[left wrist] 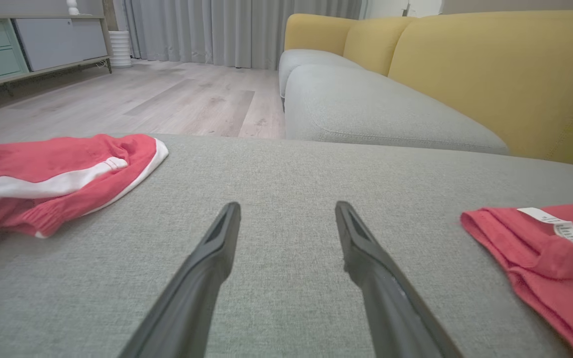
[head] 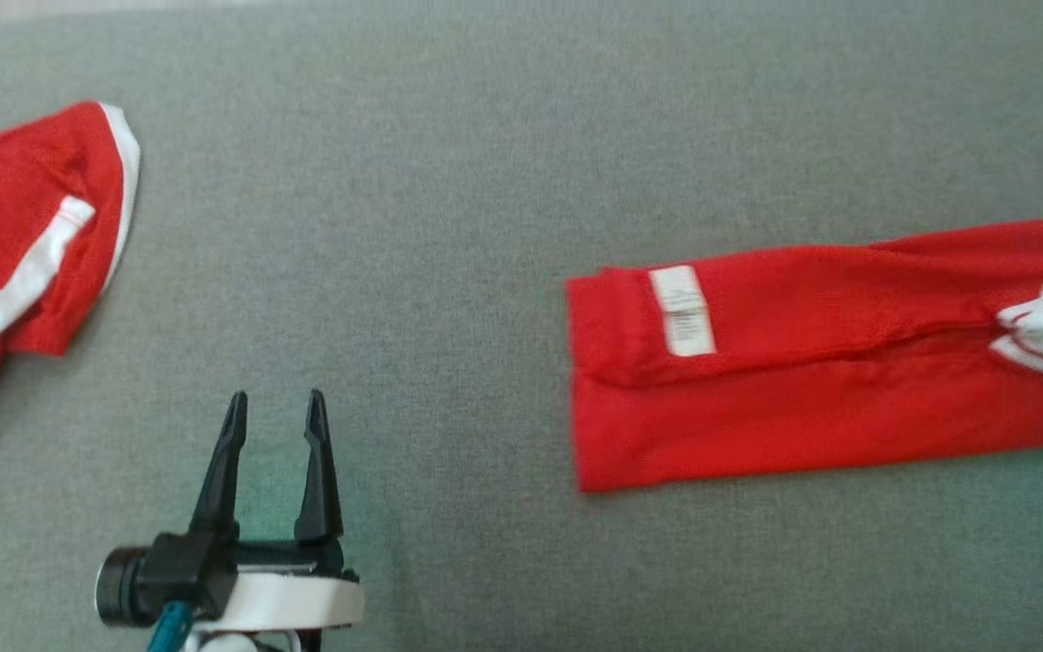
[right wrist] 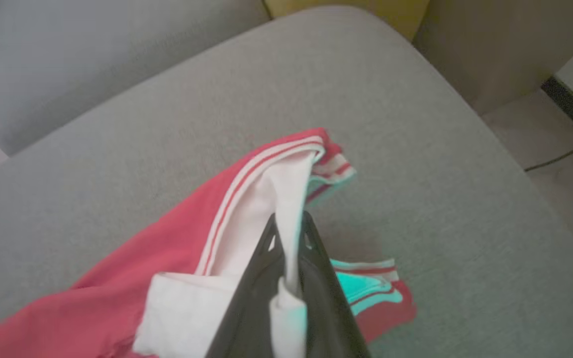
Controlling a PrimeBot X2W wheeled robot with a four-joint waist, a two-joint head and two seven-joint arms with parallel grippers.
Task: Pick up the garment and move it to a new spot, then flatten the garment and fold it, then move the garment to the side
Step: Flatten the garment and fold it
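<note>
Garment [head: 802, 398] of soft red knit, white trim [right wrist: 286, 189] clamped in right gripper [right wrist: 289, 219]; left gripper [head: 275, 398] apart over grey woven cushion [head: 485, 136].

red garment [head: 802, 398]: right end off-frame | striped red cloth [head: 5, 208]: left part off-frame

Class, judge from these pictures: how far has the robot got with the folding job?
Done: apparently flattening, and folding lengthwise into a narrow strip. In hand: the right gripper is shut on the white trim of the red garment, which lies on the cushion. The left gripper hangs open. Left: finishing the fold, setting aside.
</note>
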